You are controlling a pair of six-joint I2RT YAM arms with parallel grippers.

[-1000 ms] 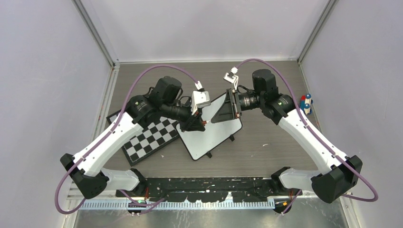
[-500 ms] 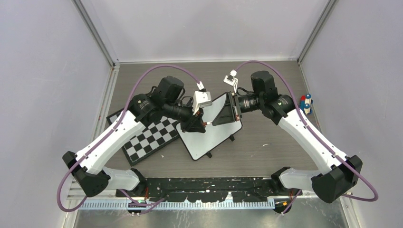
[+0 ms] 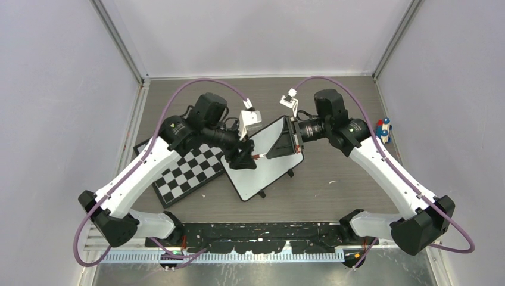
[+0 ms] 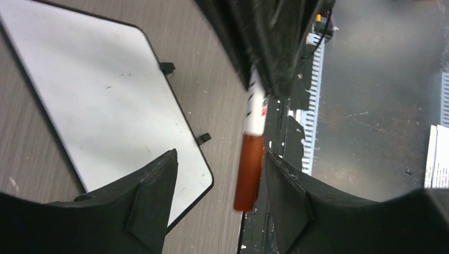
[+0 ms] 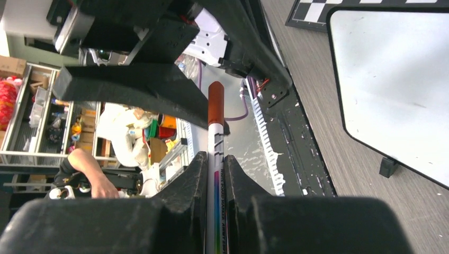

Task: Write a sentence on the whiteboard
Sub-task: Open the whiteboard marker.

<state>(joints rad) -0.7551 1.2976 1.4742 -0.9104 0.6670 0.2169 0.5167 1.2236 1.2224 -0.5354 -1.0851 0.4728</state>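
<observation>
Finding your right gripper [image 5: 214, 159] clenched on the white-barrelled marker with a red-brown cap [image 5: 216, 135], its long axis aimed cap-first leftward between the released jaws of your left gripper [image 4: 221, 156], you have the small black-framed white whiteboard [image 3: 257, 176] lying blank beneath both.

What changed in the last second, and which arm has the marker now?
The right gripper closed on the marker barrel, and the left gripper opened, its fingers now apart on either side of the capped end: a left-to-right handover. The left wrist shifted slightly toward the far side. The whiteboard and checkerboard stayed put.
</observation>
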